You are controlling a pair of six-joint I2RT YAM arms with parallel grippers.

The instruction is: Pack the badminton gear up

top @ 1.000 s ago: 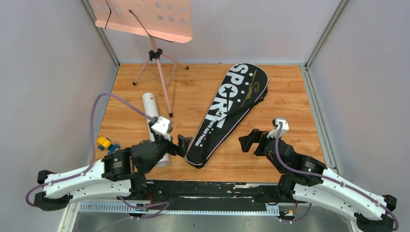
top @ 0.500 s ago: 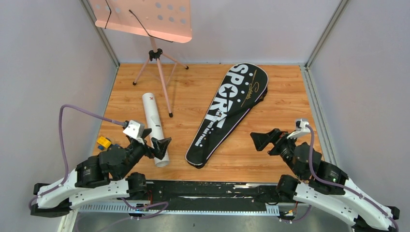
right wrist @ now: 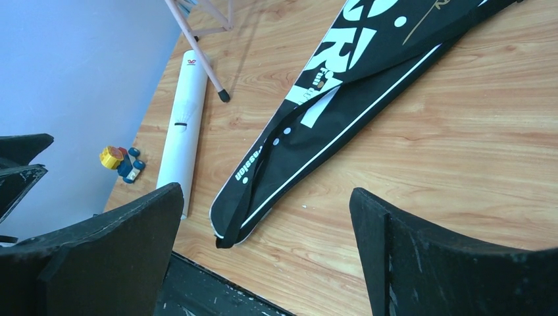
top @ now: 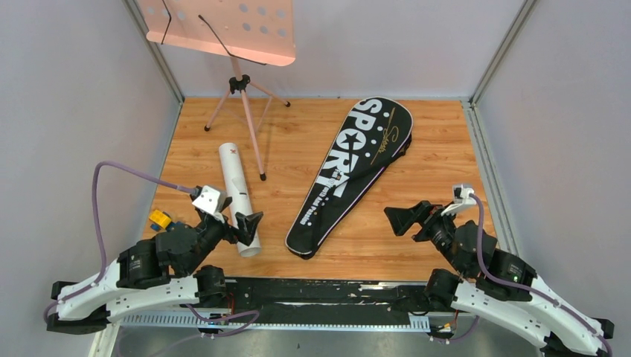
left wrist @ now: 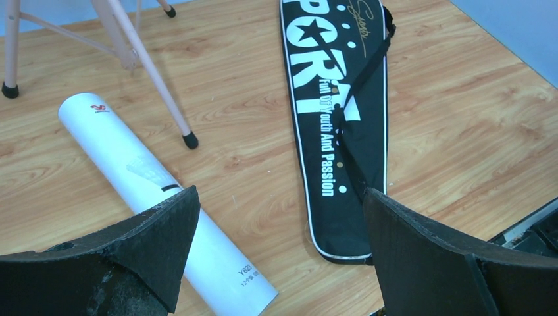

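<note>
Black bag [top: 350, 175] lettered SPORT lies diagonally mid-desk [top: 439, 149], wide end far, narrow end toward the arms. Soft fabric, probably light; likely to sag and fold if lifted by one end. Best pinched at the narrow end's edge or along the strap. White tube [top: 236, 195] lies left of it, beside a leg of the pink music stand [top: 223, 26]; stiff, smooth, apt to roll, so grip across the middle. No rackets or shuttlecocks in view. Left pincer [top: 248, 223] by the tube's near end, right pincer [top: 402, 217] right of the bag: both spread wide, empty.
</note>
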